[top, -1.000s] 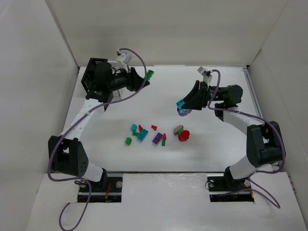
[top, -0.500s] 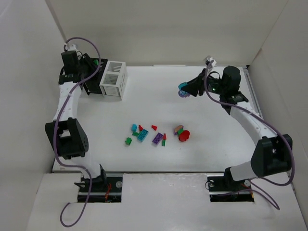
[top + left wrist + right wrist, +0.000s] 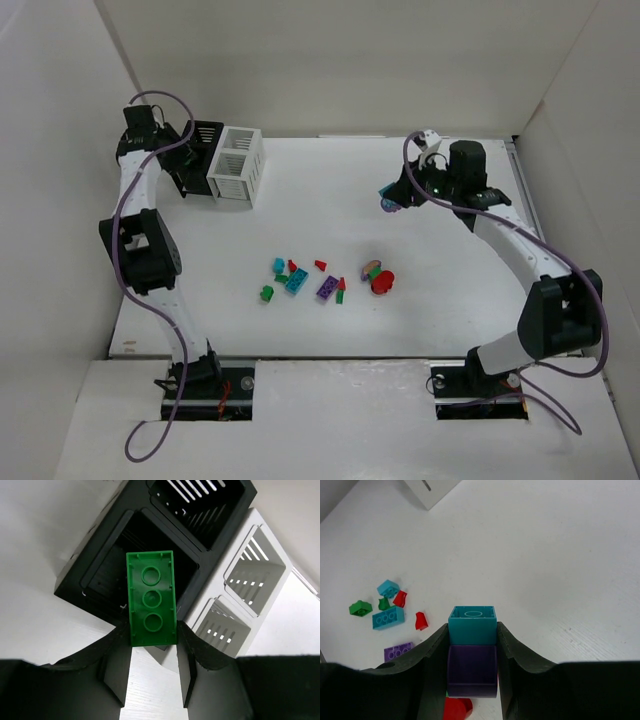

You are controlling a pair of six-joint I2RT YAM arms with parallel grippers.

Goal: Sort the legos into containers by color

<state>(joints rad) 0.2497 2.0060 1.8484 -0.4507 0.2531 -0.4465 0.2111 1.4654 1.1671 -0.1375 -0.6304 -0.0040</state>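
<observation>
The left gripper (image 3: 152, 630) clamped a green brick's (image 3: 151, 597) near end, the rest jutting over the black bin (image 3: 82, 577). The right gripper's (image 3: 471, 630) fingers squeezed a teal brick (image 3: 472, 622) stacked against a purple brick (image 3: 472, 670).

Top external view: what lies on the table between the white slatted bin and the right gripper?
Nothing: the top view shows bare white tabletop between the white slatted bin and the right gripper, which grips stacked teal and purple bricks.
</observation>
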